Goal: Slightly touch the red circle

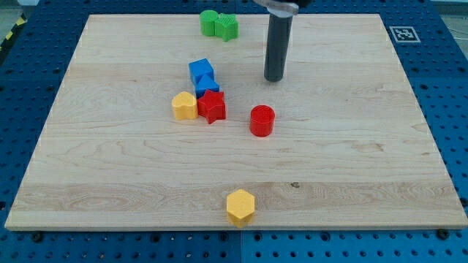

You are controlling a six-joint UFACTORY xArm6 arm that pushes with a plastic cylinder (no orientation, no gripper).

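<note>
The red circle (262,120) is a short red cylinder standing near the middle of the wooden board (110,168). My tip (274,78) is the lower end of the dark rod. It rests on the board above the red circle and slightly to its right, with a clear gap between them. Nothing touches the red circle.
A red star-shaped block (213,107), a yellow block (184,106) and two blue blocks (202,75) cluster left of the red circle. Two green blocks (219,25) sit at the view's top. A yellow hexagon (240,207) lies at the bottom edge.
</note>
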